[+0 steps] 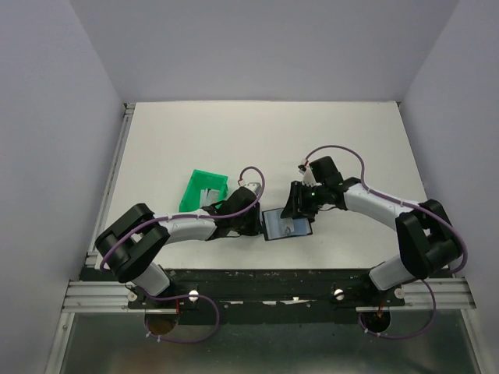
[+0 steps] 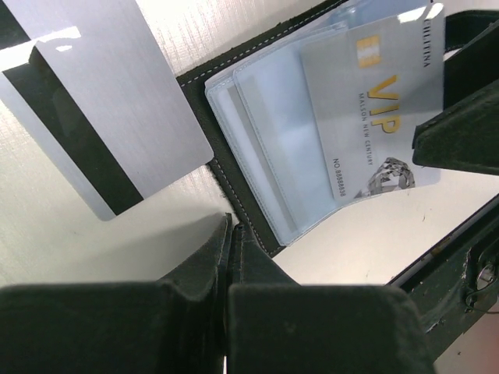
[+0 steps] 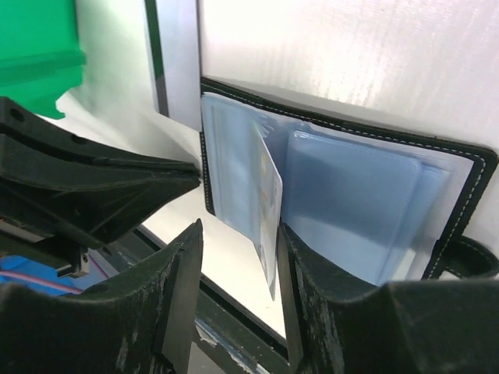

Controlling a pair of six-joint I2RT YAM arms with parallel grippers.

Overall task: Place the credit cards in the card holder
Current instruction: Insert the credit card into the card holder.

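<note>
You have one card holder lying open on the table, close to the near edge and about midway between the two arms, with its clear sleeves facing up. Besides those in the green bin, I count two credit cards. One, the silver VIP card, sits at the holder's sleeves. From the right wrist camera it stands on edge among them, in the gap between your right gripper's fingers. Those jaws are spread wider than the card and have let go of it. The second, a silver striped card, lies flat on the table just beside the holder's left edge, on the side toward the one green bin, which stands left of and farther back than the holder. Your left gripper is clenched with nothing between its fingers. Its tips are right at the holder's black border, but I cannot tell whether they press on it.
</note>
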